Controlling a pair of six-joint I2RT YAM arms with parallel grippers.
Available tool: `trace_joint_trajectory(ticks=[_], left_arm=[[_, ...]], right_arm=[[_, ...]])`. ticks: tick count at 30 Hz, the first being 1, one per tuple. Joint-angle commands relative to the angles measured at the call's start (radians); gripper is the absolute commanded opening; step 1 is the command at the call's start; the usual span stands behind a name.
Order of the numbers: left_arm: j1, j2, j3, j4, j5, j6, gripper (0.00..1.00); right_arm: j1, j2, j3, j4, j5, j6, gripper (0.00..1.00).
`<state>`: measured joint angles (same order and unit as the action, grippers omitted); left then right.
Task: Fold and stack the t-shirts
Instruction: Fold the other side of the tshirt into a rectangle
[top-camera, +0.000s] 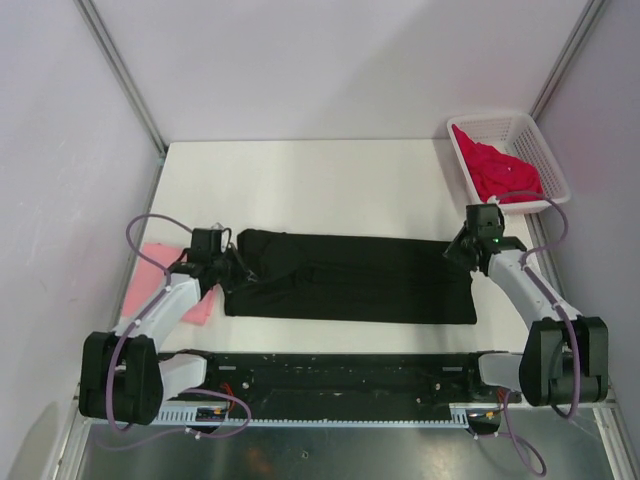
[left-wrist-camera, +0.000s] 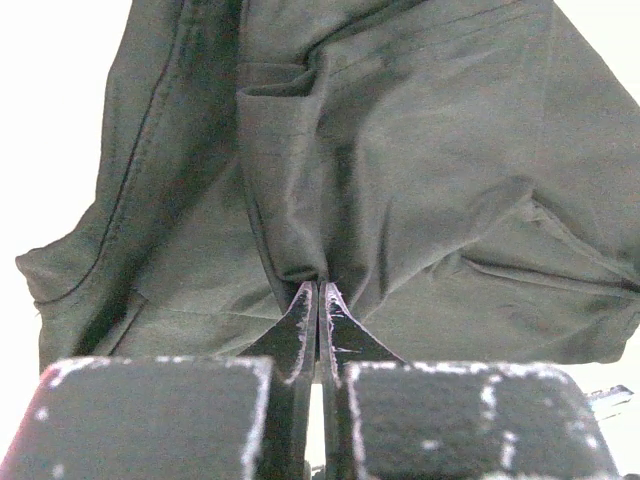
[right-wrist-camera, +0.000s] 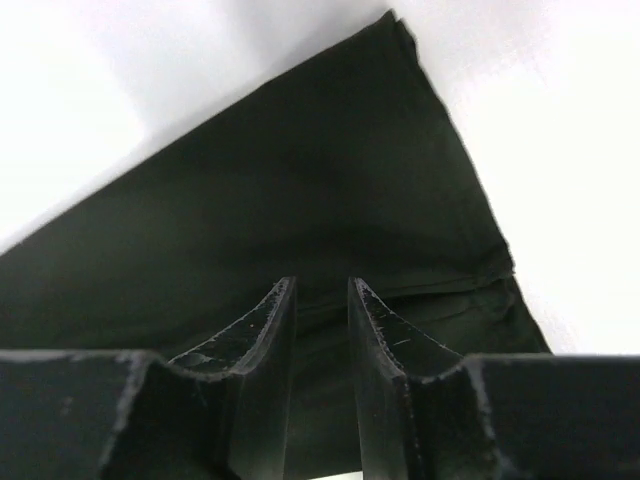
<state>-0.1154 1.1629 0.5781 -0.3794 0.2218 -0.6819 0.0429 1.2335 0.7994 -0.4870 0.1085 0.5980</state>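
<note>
Black t-shirt lies across the middle of table, folded lengthwise into a long flat band running left to right between the two arms. Left gripper sits at the band's left end. Its fingers are pressed together, with a pucker of black cloth pinched at their tips. Creases fan out from that point in the wrist view.

Right gripper sits at the right end, low over the cloth near its far corner. Its fingers stand parted with a narrow gap between them; dark cloth shows through the gap and nothing is clamped. The shirt's edge and corner lie flat on the white surface beyond.

Light pink t-shirt lies at the table's left edge, partly under left arm, just beside the black shirt's left end. Crimson t-shirt is heaped in white basket at the far right corner — well apart from the other two.
</note>
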Motion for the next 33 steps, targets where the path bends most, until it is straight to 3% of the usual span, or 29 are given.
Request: trace_joint_trajectory(ticks=[1, 18, 26, 33], left_arm=[[0.004, -0.063, 0.074, -0.002, 0.028, 0.004, 0.00], [0.013, -0.147, 0.126, -0.076, -0.025, 0.032, 0.00], [0.016, -0.177, 0.179, -0.108, -0.022, 0.043, 0.00], [0.015, -0.214, 0.099, -0.122, 0.007, 0.011, 0.00]], right_arm=[[0.036, 0.077, 0.030, 0.034, 0.030, 0.036, 0.30], [-0.034, 0.358, 0.030, 0.117, 0.000, 0.031, 0.24], [-0.068, 0.375, 0.031, 0.118, -0.014, 0.028, 0.22], [-0.068, 0.338, 0.030, 0.105, -0.021, 0.028, 0.22]])
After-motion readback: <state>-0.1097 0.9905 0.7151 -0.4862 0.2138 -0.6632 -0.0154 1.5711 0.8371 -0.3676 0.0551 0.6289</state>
